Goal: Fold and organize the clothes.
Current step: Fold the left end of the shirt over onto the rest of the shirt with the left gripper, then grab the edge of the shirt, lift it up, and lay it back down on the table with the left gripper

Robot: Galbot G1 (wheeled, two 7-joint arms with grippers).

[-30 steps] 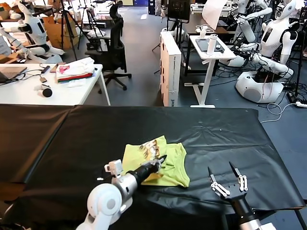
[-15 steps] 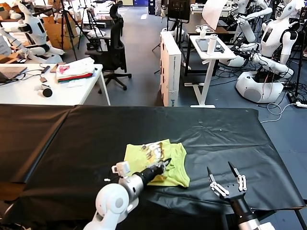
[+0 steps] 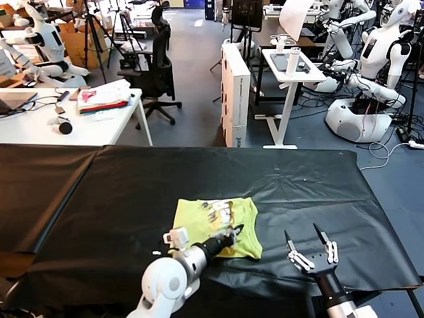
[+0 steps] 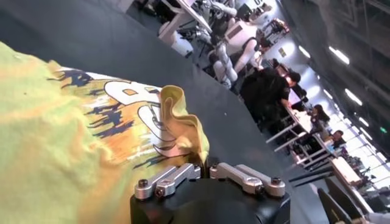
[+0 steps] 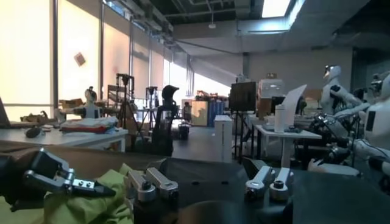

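The lime yellow-green T-shirt (image 3: 212,222) lies folded into a fairly flat rectangle on the black table cover (image 3: 119,192), near the front and about the middle, with its white printed patch (image 3: 220,207) facing up. My left gripper (image 3: 236,229) is on the shirt's near right part and is shut on a raised fold of it. In the left wrist view the fold (image 4: 183,131) stands up between the closed jaws (image 4: 203,165), next to the print (image 4: 131,106). My right gripper (image 3: 301,231) is open and empty above the table, to the right of the shirt. In its own view (image 5: 207,179) it shows nothing between the fingers.
A white table (image 3: 40,126) at the back left holds a white-pink-red cloth pile (image 3: 103,96). A black office chair (image 3: 156,59), a white side table (image 3: 291,66) and other robots (image 3: 371,73) stand beyond the table. The table's front edge is near both grippers.
My left gripper has moved right and toward the front with the fold in it, pulling the shirt's upper layer over; the print now lies flatter. The right gripper has barely moved.
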